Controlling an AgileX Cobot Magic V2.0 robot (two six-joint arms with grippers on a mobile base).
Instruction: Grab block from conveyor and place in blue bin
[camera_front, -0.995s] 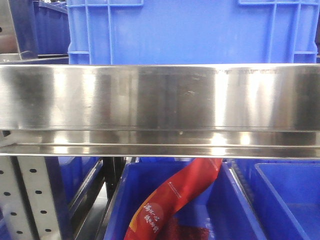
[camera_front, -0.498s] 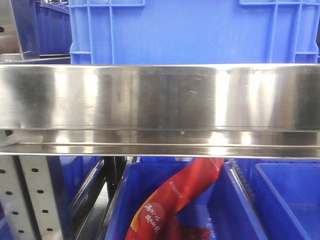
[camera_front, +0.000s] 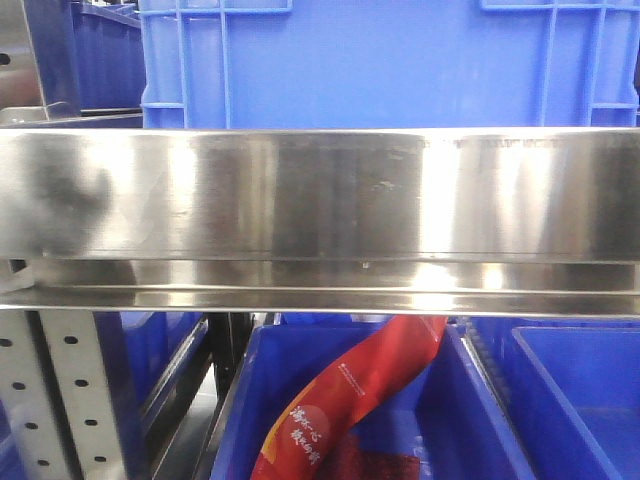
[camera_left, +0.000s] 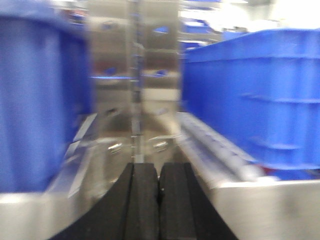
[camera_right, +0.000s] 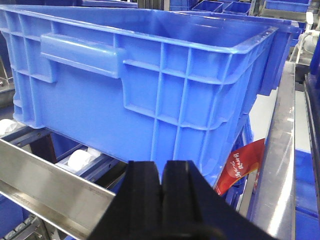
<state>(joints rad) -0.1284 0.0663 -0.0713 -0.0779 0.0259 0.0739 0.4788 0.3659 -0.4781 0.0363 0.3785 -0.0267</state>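
Note:
The block and the conveyor are out of view in every frame. A large blue bin (camera_right: 140, 75) fills the right wrist view, resting on white rollers just beyond my right gripper (camera_right: 162, 172), whose black fingers are shut with nothing between them. In the front view the same kind of blue bin (camera_front: 390, 60) stands on the steel shelf rail (camera_front: 320, 190). My left gripper (camera_left: 159, 172) is shut and empty, pointing down a steel gap between a blue bin on the right (camera_left: 255, 95) and another on the left (camera_left: 35, 100). The left wrist view is blurred.
A red printed packet (camera_front: 350, 400) leans in a lower blue bin (camera_front: 240, 400) under the rail; the packet also shows in the right wrist view (camera_right: 240, 167). A perforated steel upright (camera_front: 60, 400) stands lower left. A steel bar (camera_right: 50, 185) crosses below the right gripper.
The front view has slid slightly, with the shelf upright and bin shifting a little to the right. Reflections on the steel rail have changed.

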